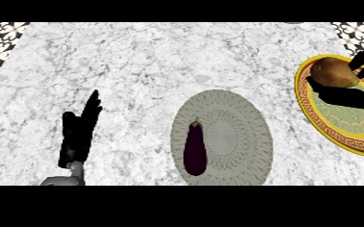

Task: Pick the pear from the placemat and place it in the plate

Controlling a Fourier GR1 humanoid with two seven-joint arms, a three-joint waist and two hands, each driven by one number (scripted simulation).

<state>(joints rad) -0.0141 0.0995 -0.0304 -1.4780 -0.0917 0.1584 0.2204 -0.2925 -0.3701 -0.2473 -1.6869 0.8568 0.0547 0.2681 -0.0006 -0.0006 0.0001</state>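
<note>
The pear, brown and mottled, sits over the yellow-rimmed plate at the right edge of our view, caught between the black fingers of our right hand. Much of that hand runs off the frame: we see a thick finger or thumb curled beneath the fruit and a fingertip at its far right side, so it grips the pear. The plate too is cut off at the right. Whether the pear touches the plate we cannot tell. Its long axis slants from far left to near right; its stem end is hard to make out. Our left hand rests open at the near left, fingers straight and pointing away. On the round grey placemat at centre lies a dark eggplant, stem end far.
</note>
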